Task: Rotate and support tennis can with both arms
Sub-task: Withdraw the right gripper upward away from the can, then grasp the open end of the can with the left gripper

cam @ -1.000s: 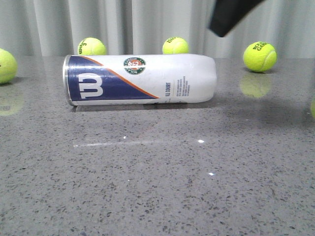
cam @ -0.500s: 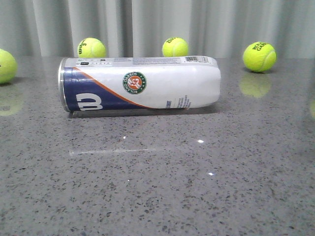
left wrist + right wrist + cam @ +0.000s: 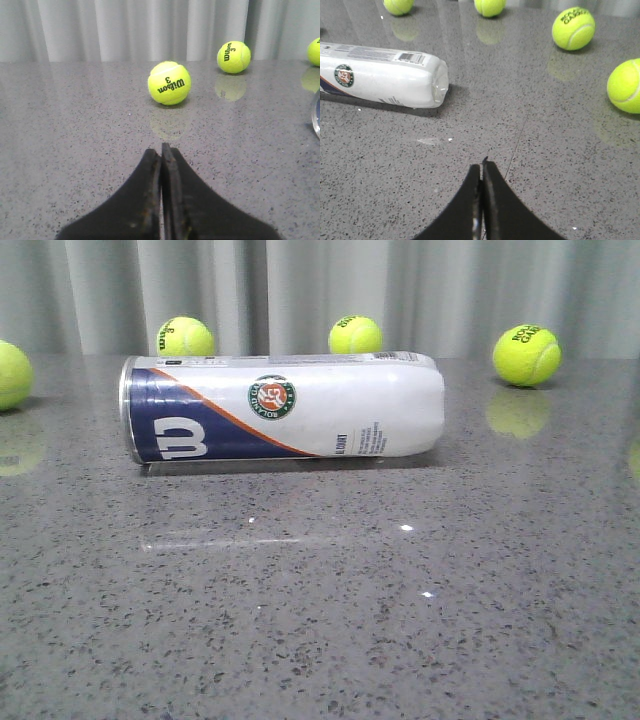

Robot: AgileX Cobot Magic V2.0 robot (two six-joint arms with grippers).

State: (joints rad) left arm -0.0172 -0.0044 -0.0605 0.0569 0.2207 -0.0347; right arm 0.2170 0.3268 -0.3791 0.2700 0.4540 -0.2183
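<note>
The tennis can (image 3: 285,407) lies on its side on the grey table, silver rim to the left, white closed end to the right, Roland Garros emblem facing the camera. Its white end also shows in the right wrist view (image 3: 395,77), and a sliver of its rim in the left wrist view (image 3: 316,114). My left gripper (image 3: 161,148) is shut and empty, low over the table, apart from the can. My right gripper (image 3: 481,165) is shut and empty, short of the can's white end. Neither arm shows in the front view.
Tennis balls lie behind the can (image 3: 185,336) (image 3: 355,334) (image 3: 527,354) and at the far left edge (image 3: 12,373). One ball (image 3: 169,82) sits ahead of my left gripper. Two balls (image 3: 573,28) (image 3: 626,85) lie on the side of my right gripper away from the can. A curtain hangs behind the table.
A black arm at the top right a second ago has left the front view. The can rolled so its emblem dropped lower, then rolled partly back; it rests a little nearer the camera than before.
</note>
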